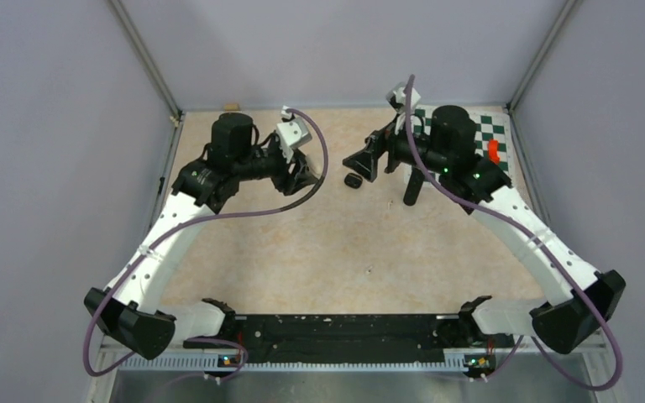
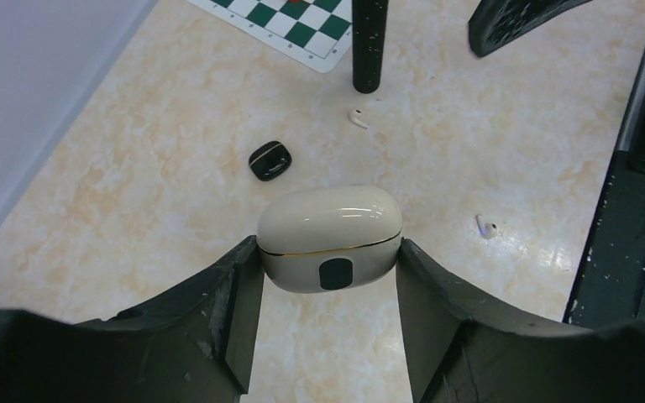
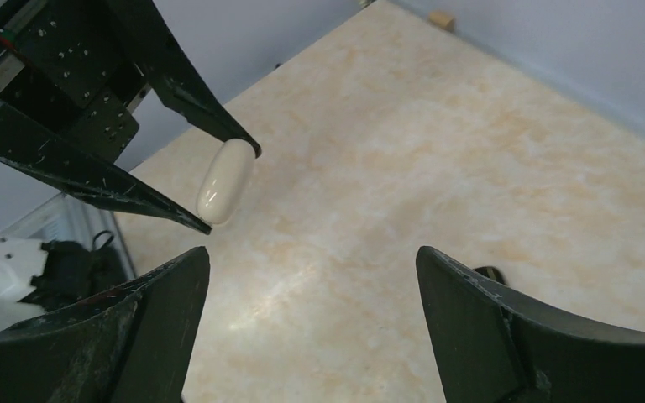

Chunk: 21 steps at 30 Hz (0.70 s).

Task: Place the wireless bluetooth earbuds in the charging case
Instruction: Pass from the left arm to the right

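While my left fingers (image 2: 227, 302) clamp the closed cream charging case (image 2: 329, 227) above the bench (image 2: 134, 210), my right fingers (image 3: 470, 319) stand wide apart, empty.

I read the case (image 2: 329, 227) as hard plastic: cream, high-gloss and smooth, with a thin metallic seam and a glossy black inset on its front. Left fingers (image 2: 218, 319): matt black plastic, rough-grained, scuffed pale at the edges. Right fingers (image 3: 134, 336): the same matt black, finely scratched. Buds (image 2: 358, 118): white, glossy, smooth. Black pod (image 2: 270, 159): glossy, with a fine bright line. Table (image 2: 487, 126): beige marbled top, smooth, faint sheen. Mat (image 2: 302, 25): flat green-and-white print, matt; I cannot tell paper from vinyl. Arm links (image 1: 172, 210): white, smooth, semi-gloss. Walls (image 1: 42, 168): matt grey-lilac.
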Available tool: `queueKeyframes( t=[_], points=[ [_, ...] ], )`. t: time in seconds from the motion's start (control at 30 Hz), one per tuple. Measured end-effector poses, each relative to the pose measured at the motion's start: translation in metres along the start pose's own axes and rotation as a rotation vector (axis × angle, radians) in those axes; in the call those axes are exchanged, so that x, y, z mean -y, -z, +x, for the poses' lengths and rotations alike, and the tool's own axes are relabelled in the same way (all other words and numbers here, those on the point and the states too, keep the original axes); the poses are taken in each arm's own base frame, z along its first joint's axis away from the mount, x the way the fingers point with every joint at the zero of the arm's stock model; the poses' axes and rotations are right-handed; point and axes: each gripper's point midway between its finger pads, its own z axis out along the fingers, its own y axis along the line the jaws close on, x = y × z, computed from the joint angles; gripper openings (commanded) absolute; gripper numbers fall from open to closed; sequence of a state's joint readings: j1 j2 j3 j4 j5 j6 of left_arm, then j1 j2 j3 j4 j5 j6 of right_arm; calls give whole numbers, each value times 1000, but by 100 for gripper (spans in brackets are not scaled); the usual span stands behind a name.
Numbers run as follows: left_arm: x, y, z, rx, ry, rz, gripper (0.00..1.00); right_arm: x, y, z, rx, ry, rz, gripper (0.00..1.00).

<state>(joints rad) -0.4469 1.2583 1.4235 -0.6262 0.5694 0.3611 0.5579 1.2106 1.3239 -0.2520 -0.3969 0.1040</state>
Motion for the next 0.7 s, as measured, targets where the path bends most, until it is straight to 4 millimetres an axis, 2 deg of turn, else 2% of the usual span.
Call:
queueKeyframes(
  t=[0.17,0.37,0.7],
  points=[
    [17,-6,20,-5,26,62,47,-21,-25,33,-103,-182,-163,77],
    [25,-9,44,-26,48,80,48,-47,-29,55,-132,-345,-322,68],
    [30,-12,41,9,60,103,47,-45,-49,81,-175,-423,-342,61]
  ],
)
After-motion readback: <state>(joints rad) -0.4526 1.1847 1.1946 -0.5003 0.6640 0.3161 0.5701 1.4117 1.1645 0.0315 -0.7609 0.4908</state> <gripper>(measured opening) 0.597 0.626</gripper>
